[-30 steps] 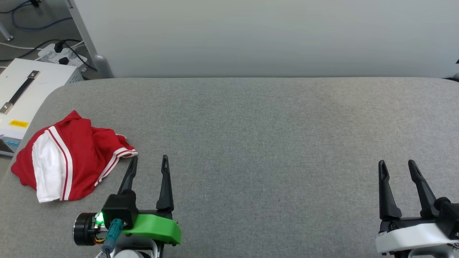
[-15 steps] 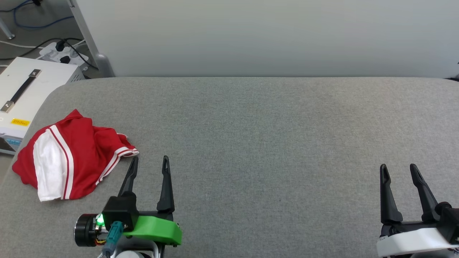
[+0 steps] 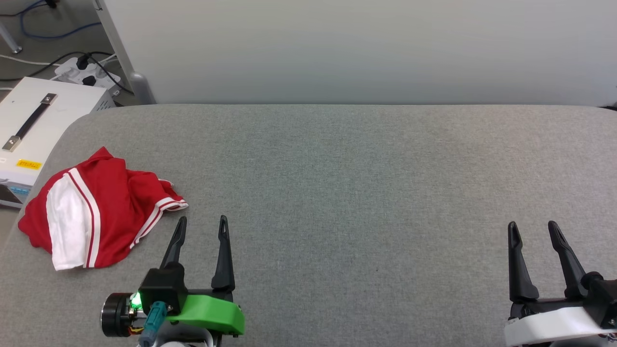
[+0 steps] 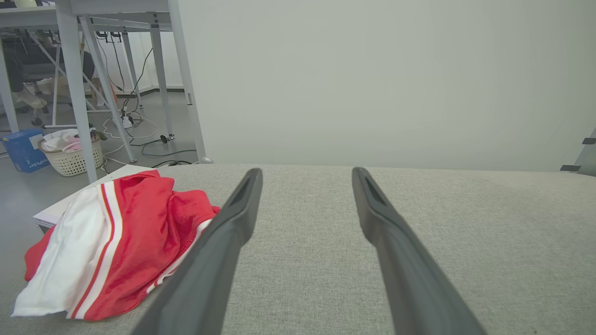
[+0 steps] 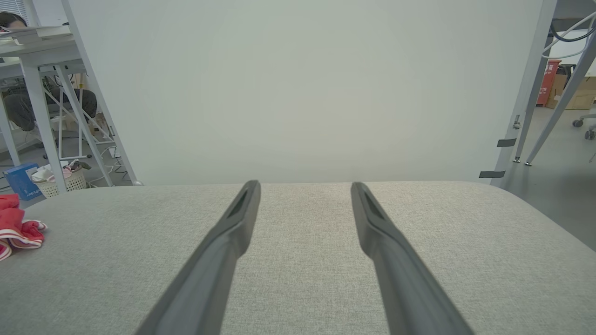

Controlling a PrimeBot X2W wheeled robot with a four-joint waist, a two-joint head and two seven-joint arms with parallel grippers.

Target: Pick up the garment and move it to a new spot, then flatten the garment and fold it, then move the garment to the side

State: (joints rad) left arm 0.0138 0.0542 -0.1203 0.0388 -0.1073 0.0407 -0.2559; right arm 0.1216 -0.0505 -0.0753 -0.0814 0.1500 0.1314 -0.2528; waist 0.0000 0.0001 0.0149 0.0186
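The left gripper [image 3: 202,219] has drawn back a little toward the near edge of the grey fabric-covered table [image 3: 337,193]. A second ago its left fingertip appeared right at the striped sleeve hem of the red T-shirt [image 3: 96,212]; now there is a small strip of bare grey between the two. The whole head view has also drifted slightly, so part of that gap may come from the camera. The T-shirt itself has not stirred. It lies crumpled at the table's left end, close to the left edge, with one white sleeve uppermost. A white case with a strap handle [image 3: 38,120] stands just beyond that edge. To my eye the pick-up has not begun, and the arm will have to reach forward, leftward and down before it can pinch any cloth. The left arm is well above the table, fingers pointing toward the far edge, spread apart and holding nothing. The right gripper [image 3: 531,224] has stayed still at the table's right end, well apart from the shirt, its fingers likewise spread and empty.
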